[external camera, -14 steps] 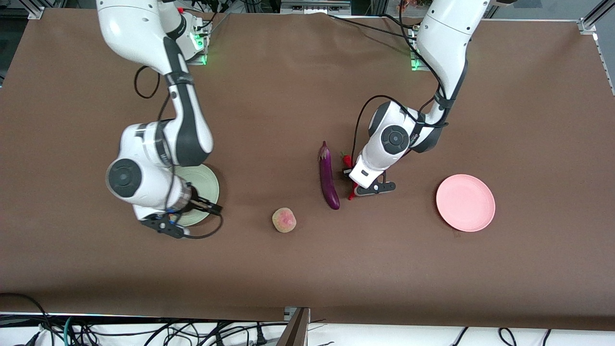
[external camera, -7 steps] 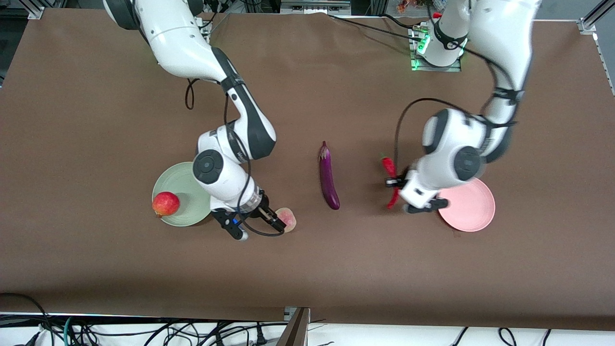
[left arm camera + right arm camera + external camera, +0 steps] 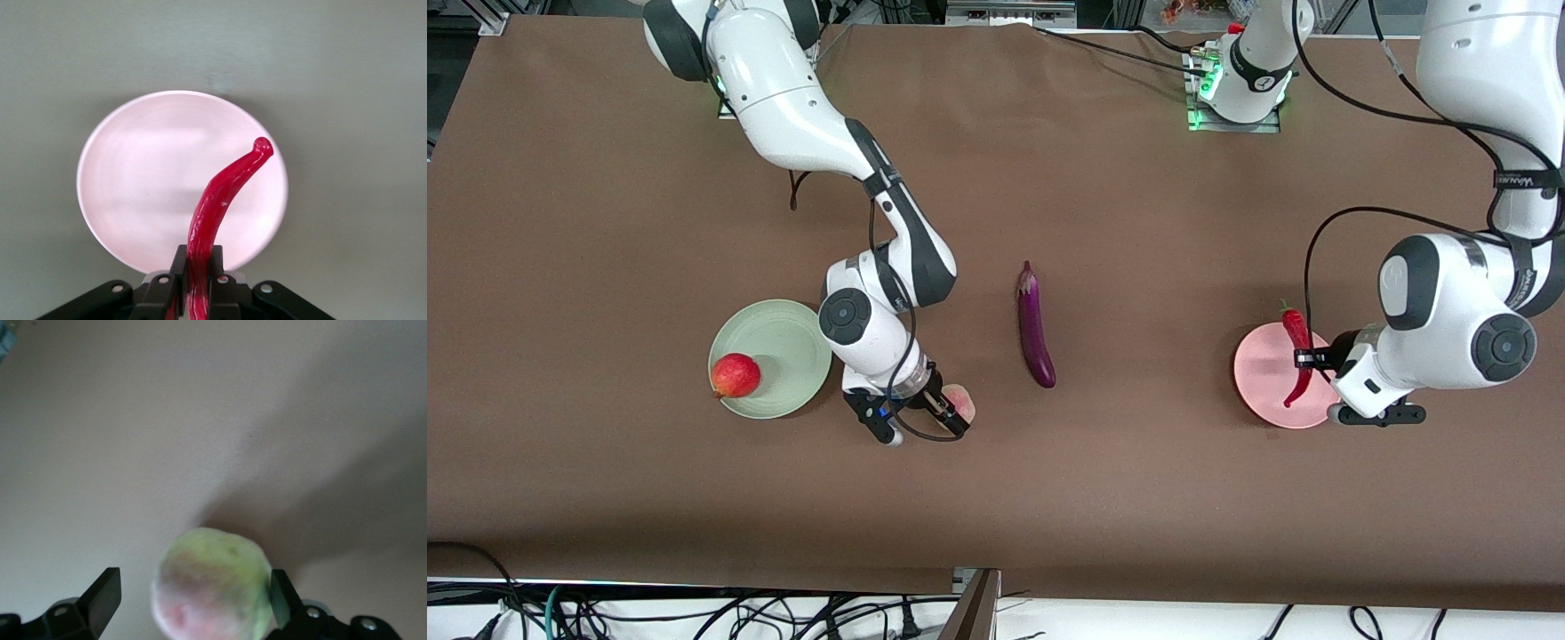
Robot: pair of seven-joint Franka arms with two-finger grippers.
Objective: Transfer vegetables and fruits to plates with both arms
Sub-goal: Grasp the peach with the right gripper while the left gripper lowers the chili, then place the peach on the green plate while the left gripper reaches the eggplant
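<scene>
Green plate: red fruit sits on its rim on the side away from the right gripper. Pink plate: nothing rests on it. Left gripper hangs over the pink plate, jaws clamped on the chili, which dangles above the plate. Right gripper is down at the peach, fingers spread wide either side of it, not gripping. Eggplant lies on the table between the plates.
</scene>
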